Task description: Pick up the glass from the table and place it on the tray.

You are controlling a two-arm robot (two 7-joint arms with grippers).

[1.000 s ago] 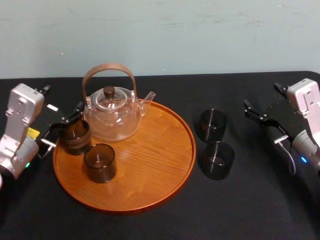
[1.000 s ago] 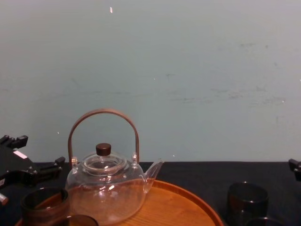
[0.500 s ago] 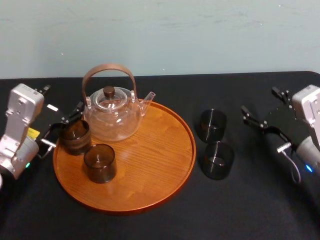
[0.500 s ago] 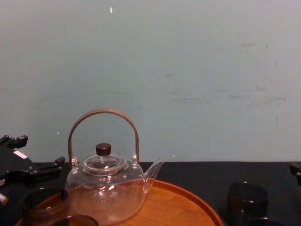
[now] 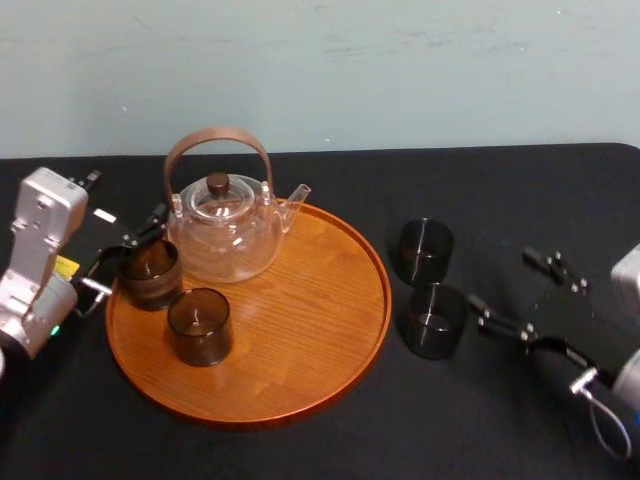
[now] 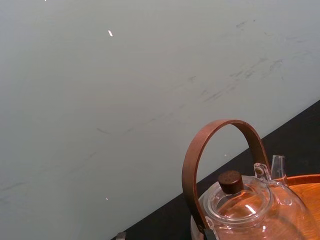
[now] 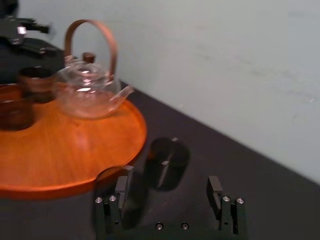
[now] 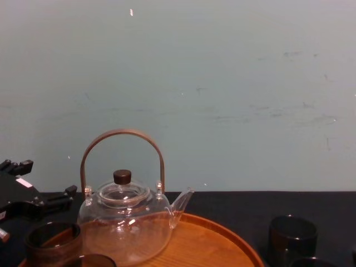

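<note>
Head view, looking down on a table [image 5: 450,430] draped in black cloth. A round wooden tray [image 5: 300,385] sits centre-left. It carries a glass teapot [image 5: 225,225] with a bent wooden handle at its eleven o'clock. A third dark glass [image 5: 150,272] stands at the tray's nine o'clock rim, and a fourth dark glass [image 5: 200,325] stands just at five o'clock of that one.

The glasses not yet placed stand on the cloth, upright and close together, near the tray's rim but apart from it. The farther dark glass [image 5: 427,250] is at the tray's two o'clock and the nearer dark glass [image 5: 435,320] at its three o'clock.

My right pincer [image 5: 498,277] reaches in low from four o'clock, fingers spread wide and holding nothing, so that a glass can fit between them. One fingertip lies just beside the nearer dark glass. In my right wrist view the gap frames the farther dark glass [image 7: 167,160], while the nearer dark glass [image 7: 106,186] is half hidden behind a finger. I judge the farther one is my target. The risk is that this finger nudges its neighbour.

My left pincer [image 5: 122,252] is parked at the tray's nine o'clock, fingers apart, close by the third dark glass. I cannot tell whether it touches. Parked there, it leaves the tray's bare centre free for a glass to be set down.
</note>
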